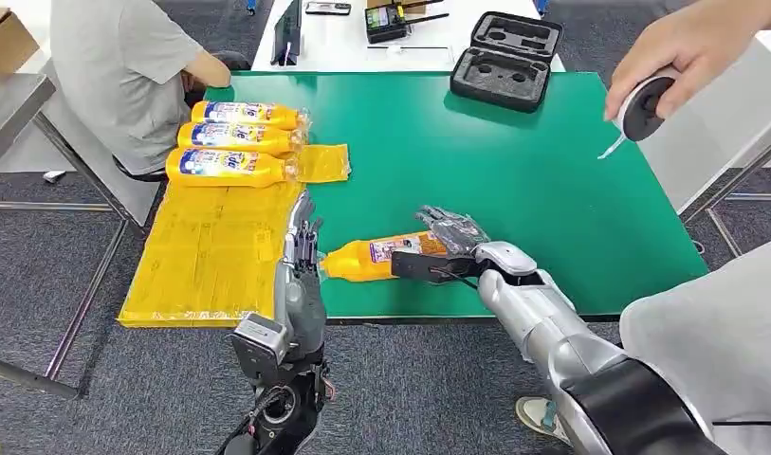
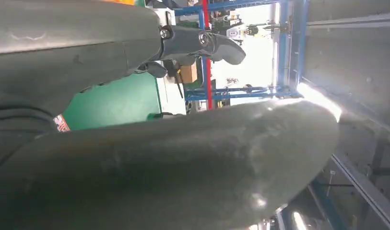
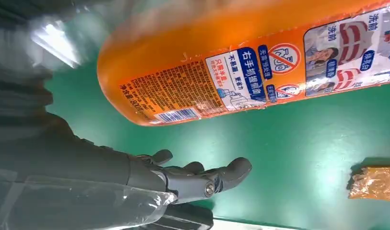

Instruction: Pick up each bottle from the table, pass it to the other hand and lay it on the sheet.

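Note:
An orange bottle [image 1: 376,258] with a printed label lies sideways over the front of the green table [image 1: 514,180], cap end pointing left. My right hand [image 1: 452,237] is open at its base end; in the right wrist view the bottle [image 3: 241,62] lies on the green top with my thumb [image 3: 202,179] beside it. My left hand [image 1: 303,242] stands upright just left of the cap, fingers straight and apart, holding nothing. The yellow sheet [image 1: 211,256] covers the table's left side. Three orange bottles [image 1: 234,139] lie side by side at its far end.
A black foam-lined case [image 1: 506,59] lies open at the table's back edge. A person's hand [image 1: 689,47] holds a tape roll [image 1: 644,104] over the back right corner. Another person [image 1: 125,76] sits at the back left. Grey clothing [image 1: 723,322] shows at the front right.

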`<state>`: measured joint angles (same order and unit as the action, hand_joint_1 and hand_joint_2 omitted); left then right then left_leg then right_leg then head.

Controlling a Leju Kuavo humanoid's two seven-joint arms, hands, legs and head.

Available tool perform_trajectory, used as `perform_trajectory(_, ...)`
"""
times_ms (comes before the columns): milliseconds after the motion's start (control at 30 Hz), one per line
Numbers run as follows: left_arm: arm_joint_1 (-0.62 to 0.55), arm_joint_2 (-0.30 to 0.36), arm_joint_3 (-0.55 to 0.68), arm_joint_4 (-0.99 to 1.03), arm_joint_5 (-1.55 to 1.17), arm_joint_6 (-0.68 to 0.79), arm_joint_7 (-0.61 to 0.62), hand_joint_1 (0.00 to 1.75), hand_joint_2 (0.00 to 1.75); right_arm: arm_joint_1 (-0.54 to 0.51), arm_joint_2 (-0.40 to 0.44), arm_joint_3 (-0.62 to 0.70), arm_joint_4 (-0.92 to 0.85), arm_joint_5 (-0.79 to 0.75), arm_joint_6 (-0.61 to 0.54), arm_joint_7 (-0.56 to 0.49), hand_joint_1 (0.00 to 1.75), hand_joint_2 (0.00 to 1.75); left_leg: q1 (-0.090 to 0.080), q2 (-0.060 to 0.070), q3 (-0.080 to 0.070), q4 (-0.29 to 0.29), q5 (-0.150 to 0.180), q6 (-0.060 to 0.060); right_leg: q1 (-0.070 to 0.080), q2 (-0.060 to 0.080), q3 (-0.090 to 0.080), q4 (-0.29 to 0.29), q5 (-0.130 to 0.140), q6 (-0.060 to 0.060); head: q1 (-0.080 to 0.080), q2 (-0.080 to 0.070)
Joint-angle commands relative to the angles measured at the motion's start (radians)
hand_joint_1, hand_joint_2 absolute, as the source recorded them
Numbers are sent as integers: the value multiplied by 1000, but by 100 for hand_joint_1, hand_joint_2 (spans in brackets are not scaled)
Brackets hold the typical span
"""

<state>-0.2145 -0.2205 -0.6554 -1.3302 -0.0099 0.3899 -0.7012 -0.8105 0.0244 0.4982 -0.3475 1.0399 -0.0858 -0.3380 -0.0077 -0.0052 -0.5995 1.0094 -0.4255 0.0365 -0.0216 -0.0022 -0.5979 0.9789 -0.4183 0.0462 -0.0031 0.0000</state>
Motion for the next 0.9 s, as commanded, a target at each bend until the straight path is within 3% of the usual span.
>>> perform_trajectory(33, -30, 21, 3, 55, 4, -2, 3, 0, 0, -43, 6, 23, 57, -2, 9, 0, 0, 175, 2, 1, 4, 0, -2, -3, 2, 1, 4, -1, -1, -3, 0, 0)
perform_trajectory(100, -30, 21, 3, 55, 4, -2, 3, 0, 0, -43, 6, 23, 57, -2, 9, 0, 0, 175, 1, 0, 2, 0, -1, -2, 1, 0, 2, 0, -1, -2, 0, 0)
perform_trajectory(133, -30, 17, 8, 40, 7, 11, 3, 0, 0, -55, 14, -28, 100, -65, 134, 10, 0, 175, 1, 1, 3, 0, -1, -2, 1, 1, 3, 0, -1, -2, 0, 0)
perform_trajectory(167, -38, 11, 7, 49, 7, 14, 3, 0, 0, -56, 8, -36, 102, -74, 148, 7, 0, 175, 1, 1, 2, 0, -1, -2, 1, 0, 2, 0, -1, -2, 0, 0)
perform_trajectory(900, -53, 3, 1, 58, 11, 9, 3, 0, 0, -58, -2, -9, 112, -57, 174, 2, 0, 175, 1, 0, 2, 0, -1, -2, 1, 0, 2, 0, -1, -2, 0, 0)
